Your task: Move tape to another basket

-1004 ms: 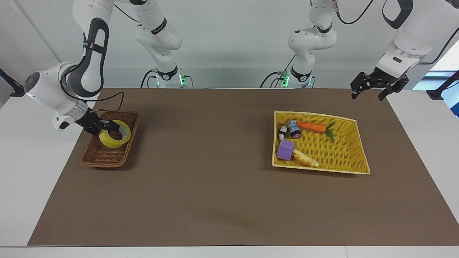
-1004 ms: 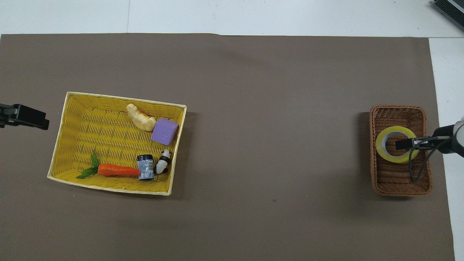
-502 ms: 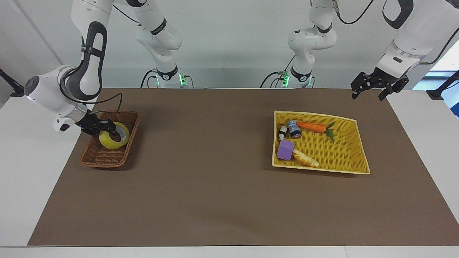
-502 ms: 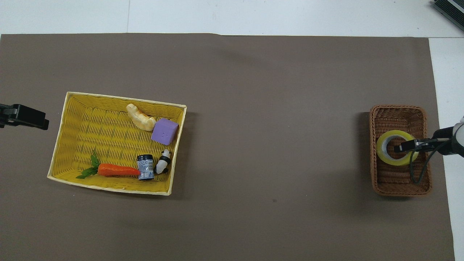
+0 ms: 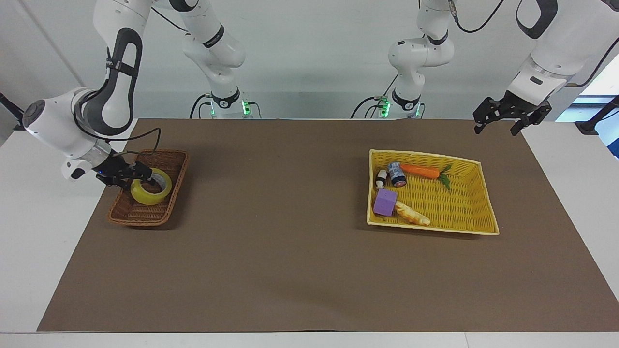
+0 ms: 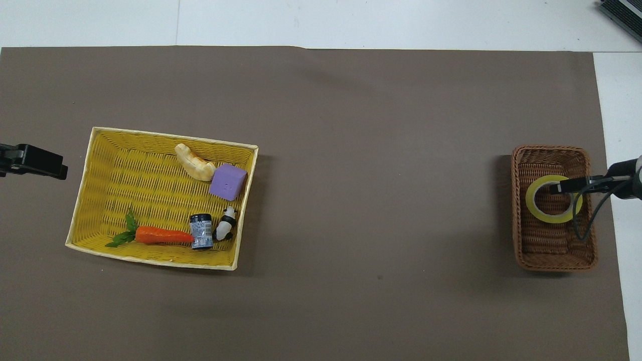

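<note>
The tape (image 5: 151,192), a yellow roll with a white core, lies nearly flat in the small dark-brown wicker basket (image 5: 167,205) at the right arm's end of the table. It also shows in the overhead view (image 6: 532,201) in the same basket (image 6: 554,253). My right gripper (image 5: 143,178) reaches into the basket and is open at the tape's rim, also in the overhead view (image 6: 566,188). My left gripper (image 5: 498,126) waits open and empty in the air over the mat's corner at the left arm's end (image 6: 33,161).
The larger yellow basket (image 5: 476,212) lies toward the left arm's end. It holds a carrot (image 5: 420,170), a small can (image 5: 397,175), a panda figure (image 5: 381,178), a purple block (image 5: 385,202) and a pale bread-like piece (image 5: 412,213).
My right gripper has opened and let go of the tape in the brown basket, and the roll now lies flatter. The left arm has not moved.
</note>
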